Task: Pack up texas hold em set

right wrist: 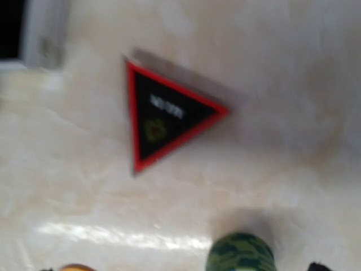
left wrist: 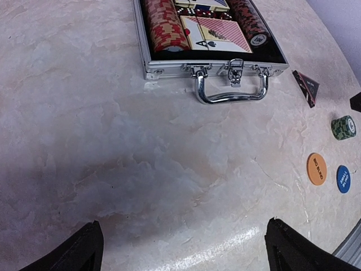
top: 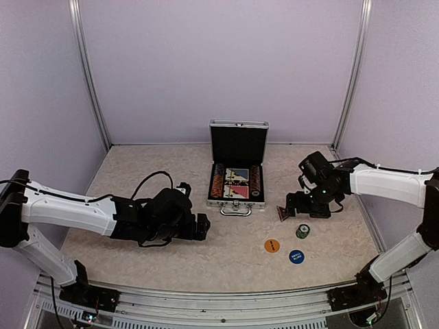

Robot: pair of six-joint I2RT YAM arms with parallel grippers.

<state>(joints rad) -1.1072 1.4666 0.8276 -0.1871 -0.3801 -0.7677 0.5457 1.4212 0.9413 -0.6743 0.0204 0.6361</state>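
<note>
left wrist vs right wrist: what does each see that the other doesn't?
Only left wrist: the case handle, red chip row, playing cards, blue disc, and its own end effector fingers, spread wide.
Only right wrist: the triangular marker face-on with its red border, print blurred.
Both: the marker and the green chip stack. An orange sliver at right wrist's bottom edge may be the orange disc.

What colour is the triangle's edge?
The triangle has a red edge around a black middle. The right wrist view shows it best.

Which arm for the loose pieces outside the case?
Right, likely: right gripper is open beside the triangular marker and green chip stack; left gripper sits farther off, left of the case.
</note>
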